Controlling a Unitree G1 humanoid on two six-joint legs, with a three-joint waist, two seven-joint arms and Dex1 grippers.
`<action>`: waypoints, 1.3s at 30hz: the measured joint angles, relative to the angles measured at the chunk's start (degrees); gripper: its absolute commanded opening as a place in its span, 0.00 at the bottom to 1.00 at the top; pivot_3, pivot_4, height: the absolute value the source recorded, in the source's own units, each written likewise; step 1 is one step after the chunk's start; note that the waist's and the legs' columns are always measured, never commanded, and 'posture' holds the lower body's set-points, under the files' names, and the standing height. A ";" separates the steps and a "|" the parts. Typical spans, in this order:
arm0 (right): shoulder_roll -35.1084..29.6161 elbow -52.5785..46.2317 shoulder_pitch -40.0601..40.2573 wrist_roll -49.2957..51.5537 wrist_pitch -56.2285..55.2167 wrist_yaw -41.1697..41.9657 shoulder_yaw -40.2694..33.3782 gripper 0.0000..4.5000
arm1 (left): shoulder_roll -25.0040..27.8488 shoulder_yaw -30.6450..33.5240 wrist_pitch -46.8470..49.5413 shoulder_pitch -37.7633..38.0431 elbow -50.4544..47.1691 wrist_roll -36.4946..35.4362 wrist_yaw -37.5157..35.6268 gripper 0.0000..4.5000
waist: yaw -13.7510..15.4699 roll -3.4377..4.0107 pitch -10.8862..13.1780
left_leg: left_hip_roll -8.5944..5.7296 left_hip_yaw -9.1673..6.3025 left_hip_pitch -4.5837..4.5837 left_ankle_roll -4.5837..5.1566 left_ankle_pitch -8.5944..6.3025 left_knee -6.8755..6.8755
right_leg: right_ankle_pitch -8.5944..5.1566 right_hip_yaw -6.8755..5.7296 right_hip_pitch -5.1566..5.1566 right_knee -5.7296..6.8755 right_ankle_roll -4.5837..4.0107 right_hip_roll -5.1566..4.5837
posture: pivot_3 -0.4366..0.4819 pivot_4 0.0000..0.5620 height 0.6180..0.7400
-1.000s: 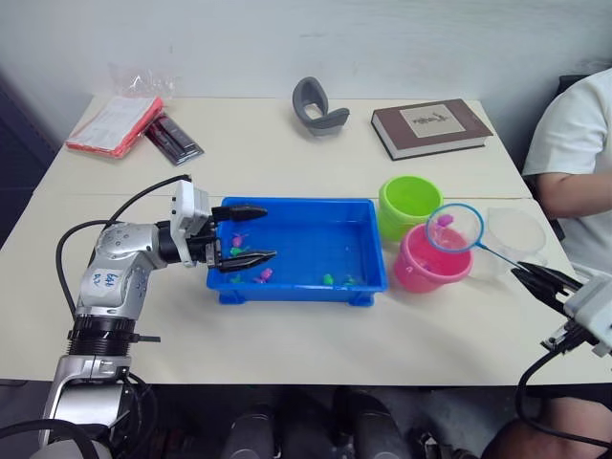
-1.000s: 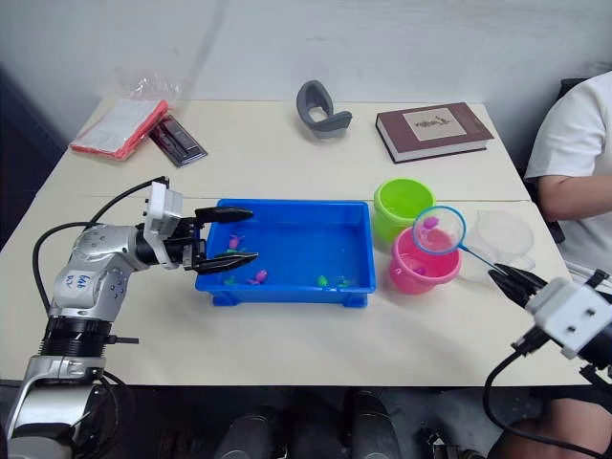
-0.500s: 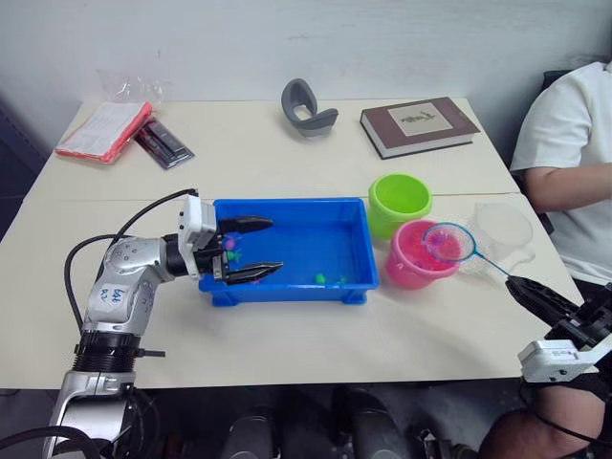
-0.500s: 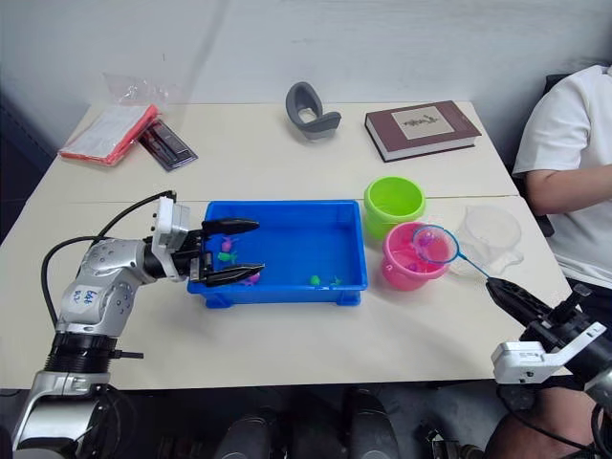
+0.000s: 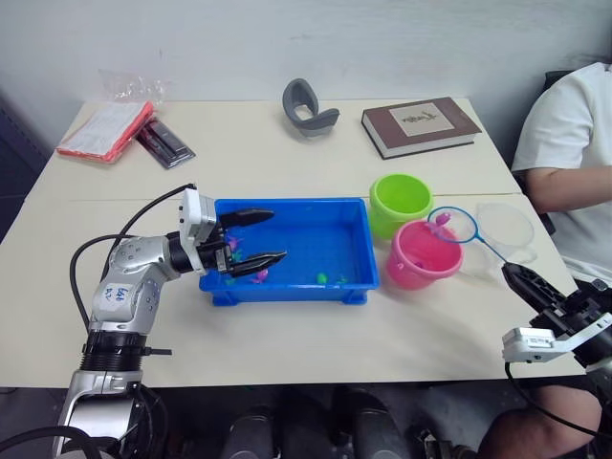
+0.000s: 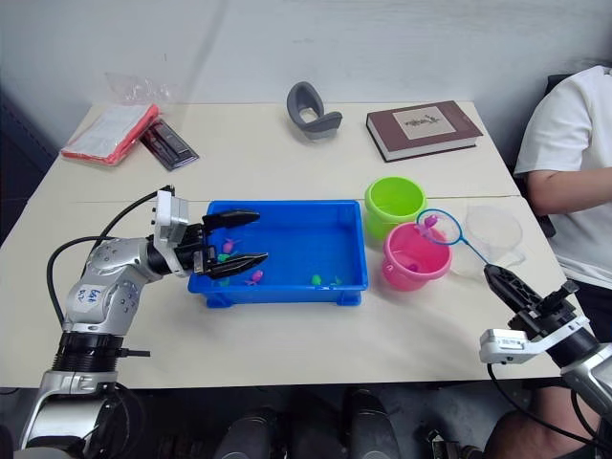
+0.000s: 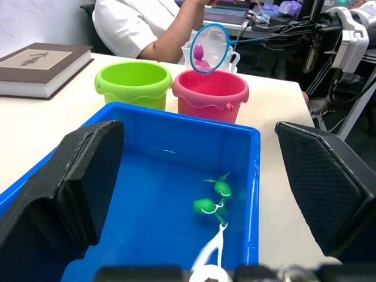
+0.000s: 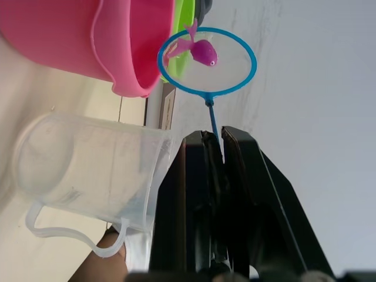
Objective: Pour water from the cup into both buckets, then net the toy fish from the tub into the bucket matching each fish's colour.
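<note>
My right gripper (image 5: pixel 521 277) is shut on the thin handle of the net (image 5: pixel 452 225). The blue hoop hangs over the far-right rim of the pink bucket (image 5: pixel 424 253) with a magenta fish (image 8: pixel 202 51) lying in its mesh. The lime green bucket (image 5: pixel 402 199) stands just behind the pink one. The clear cup (image 5: pixel 505 229) sits to their right. My left gripper (image 5: pixel 258 236) is open over the left end of the blue tub (image 5: pixel 316 239). Green fish (image 7: pixel 214 197) and a pink fish (image 5: pixel 258 275) lie along the tub's near side.
A brown book (image 5: pixel 419 124), a grey curved object (image 5: pixel 309 105), a red packet (image 5: pixel 105 126) and dark packets (image 5: pixel 164 142) lie at the back of the table. A person in a white shirt (image 5: pixel 569 143) sits at the right edge, close to the cup.
The camera view has shifted. The net hoop dipped toward the pink bucket's mouth and now sits slightly higher at its right rim, fish still in it. My left gripper stays open at the tub.
</note>
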 measured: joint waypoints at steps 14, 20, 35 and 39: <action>-4.05 -2.16 3.41 5.67 3.98 -0.74 2.47 0.00 | -0.23 -0.10 1.33 -0.10 -0.53 -0.14 0.46 0.99 | 0.06 -0.01 -0.01 | 0.06 0.02 -0.01 -0.07 0.02 0.00 | 0.00 0.06 0.00 -0.01 0.00 0.10 | 0.48 0.27 1.00; -4.43 -6.44 2.21 21.84 4.46 6.27 5.24 0.00 | 0.49 0.46 1.21 1.33 -1.85 -0.15 0.36 0.99 | -0.23 -0.03 -0.02 | 0.15 0.01 0.03 -0.11 0.02 -0.02 | -0.01 0.08 0.00 -0.01 -0.02 0.20 | 0.48 0.27 1.00; -0.58 -23.24 -33.51 70.59 54.77 51.95 41.09 0.00 | 9.53 16.11 -4.64 18.77 -0.73 -0.49 -0.59 0.99 | 0.03 -0.10 -0.05 | 0.17 -0.21 -0.15 0.03 -0.06 0.07 | -0.02 -0.63 -0.12 0.04 -0.31 -0.53 | 0.48 0.27 1.00; 3.68 -20.91 -39.99 64.77 58.17 54.55 46.07 0.00 | 10.57 17.60 -4.40 22.45 -3.28 -0.50 0.01 0.99 | 0.37 -0.12 -0.06 | 0.05 -0.25 -0.22 0.13 -0.12 0.08 | 0.00 -0.71 -0.13 0.02 -0.28 -0.67 | 0.48 0.27 1.00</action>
